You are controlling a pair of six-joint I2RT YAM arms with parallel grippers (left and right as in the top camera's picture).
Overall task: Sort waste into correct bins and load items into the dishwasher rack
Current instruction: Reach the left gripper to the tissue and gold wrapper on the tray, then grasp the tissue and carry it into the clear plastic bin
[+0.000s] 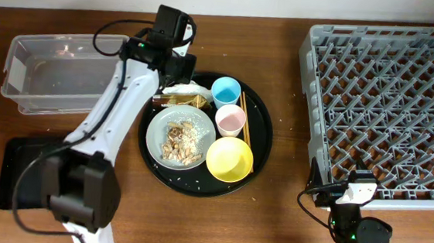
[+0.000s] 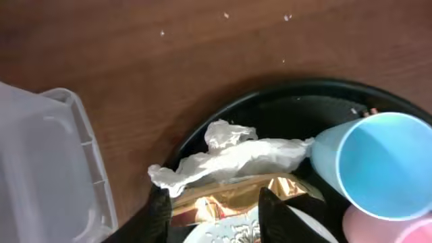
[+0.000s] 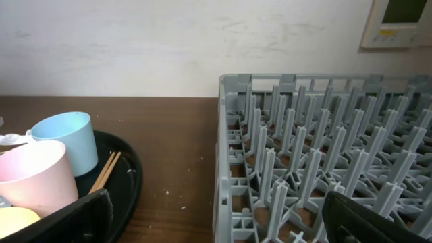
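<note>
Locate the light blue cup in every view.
Overhead: light blue cup near frame centre, upper half.
Left wrist: cup at the right edge, mouth toward the camera.
Right wrist: cup at the left, mid-height.
Shared landmark: the pink cup right beside it in all three.

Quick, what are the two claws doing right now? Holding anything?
Left claw: open, one finger on each side of the gold wrapper.
Right claw: open, holding nothing.
</note>
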